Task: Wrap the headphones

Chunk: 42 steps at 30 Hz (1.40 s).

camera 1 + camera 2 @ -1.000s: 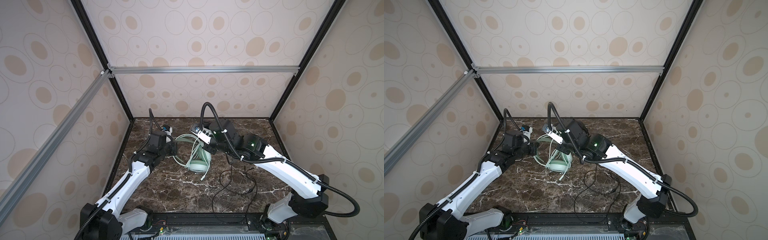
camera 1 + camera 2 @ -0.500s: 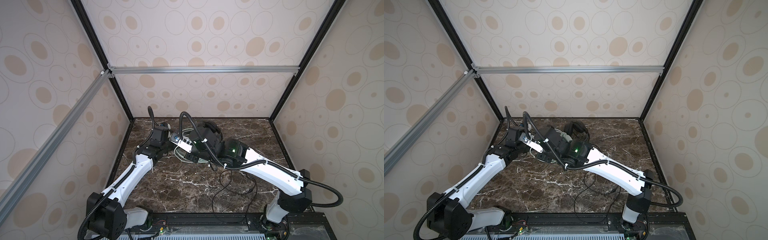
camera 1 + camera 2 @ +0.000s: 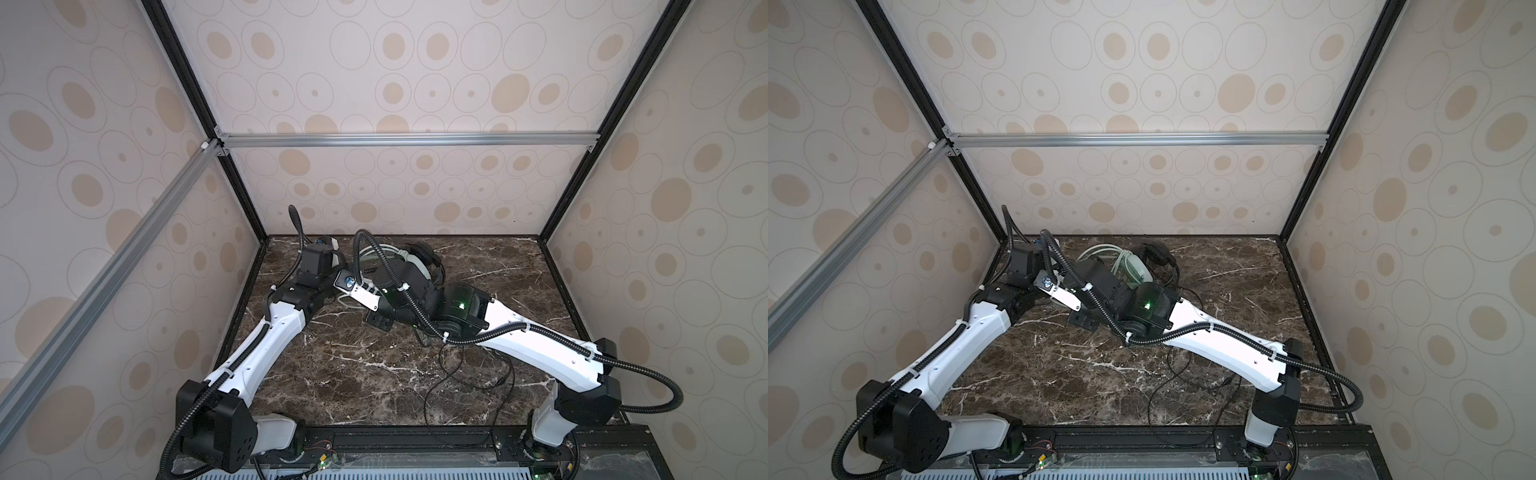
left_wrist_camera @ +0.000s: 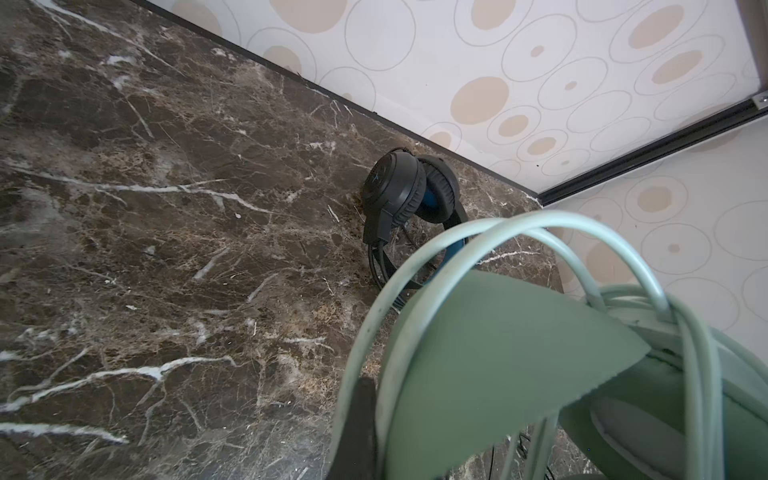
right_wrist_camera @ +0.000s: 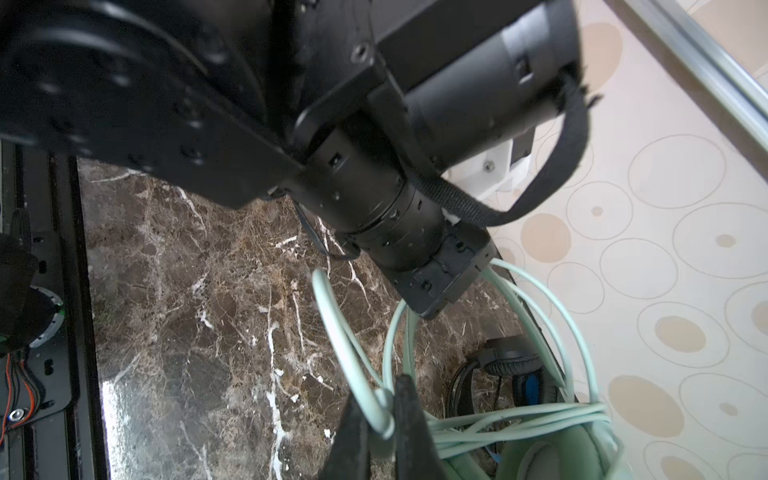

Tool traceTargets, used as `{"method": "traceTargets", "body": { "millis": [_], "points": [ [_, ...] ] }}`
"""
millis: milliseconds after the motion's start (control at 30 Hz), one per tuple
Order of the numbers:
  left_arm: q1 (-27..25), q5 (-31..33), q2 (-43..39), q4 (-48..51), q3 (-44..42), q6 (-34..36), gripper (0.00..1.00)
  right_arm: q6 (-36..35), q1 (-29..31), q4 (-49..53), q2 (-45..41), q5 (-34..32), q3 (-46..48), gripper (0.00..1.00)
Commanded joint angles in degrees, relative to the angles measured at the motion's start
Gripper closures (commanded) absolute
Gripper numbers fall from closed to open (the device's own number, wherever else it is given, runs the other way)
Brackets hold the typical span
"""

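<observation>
Both clamped above veined marble table [image 3: 374,374]: left gripper [image 4: 372,419] on mint headset [image 4: 498,353], right gripper [image 5: 384,415] on its cable [image 5: 345,332].

- Showing pale mint-green across the mint headset [image 4: 498,353] and its mint cable [image 5: 498,422].
- Showing black on the black headset [image 4: 392,187], with blue seemingly lining the inner headband.
- Running white veins through the dark brown marble tabletop [image 3: 353,374].
- Repeating tan ovals inside thin grey rings over the cream walls [image 3: 415,83].
- Pairing white shells with black joints on the arms [image 3: 270,349].
</observation>
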<state>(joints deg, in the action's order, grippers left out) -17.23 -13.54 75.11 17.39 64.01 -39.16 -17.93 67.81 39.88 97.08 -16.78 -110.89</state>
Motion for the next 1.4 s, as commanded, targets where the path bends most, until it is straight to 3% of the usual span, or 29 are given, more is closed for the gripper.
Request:
{"method": "traceTargets", "body": {
  "millis": [0, 233, 500, 867, 1067, 1367],
  "points": [
    [0.18, 1.11, -1.65, -2.53, 1.52, 1.65, 1.0, -3.06, 0.54, 0.93, 0.57, -1.67, -3.81, 1.0],
    [0.27, 3.06, -3.16, -3.44, -1.46, 5.6, 1.0, -7.88, -0.2, 4.26, 1.52, -5.29, -8.59, 1.0],
    [0.64, 3.65, -5.15, -3.82, -3.92, 9.57, 1.0, -8.77, -4.31, 6.25, -0.46, -5.9, -9.0, 1.0],
    [0.71, 5.19, -9.44, -3.2, -4.77, 15.22, 1.0, -10.17, -10.85, 5.44, -6.66, -5.56, -1.01, 1.0],
    [0.71, 2.54, -11.33, -3.67, -5.03, 18.27, 1.0, -11.24, -12.97, 4.53, -8.41, -5.02, 2.01, 1.0],
    [0.71, 1.73, -12.85, -1.98, -5.3, 21.83, 1.0, -9.23, -17.16, 5.67, -6.13, -4.69, -0.5, 1.0]
  ]
}}
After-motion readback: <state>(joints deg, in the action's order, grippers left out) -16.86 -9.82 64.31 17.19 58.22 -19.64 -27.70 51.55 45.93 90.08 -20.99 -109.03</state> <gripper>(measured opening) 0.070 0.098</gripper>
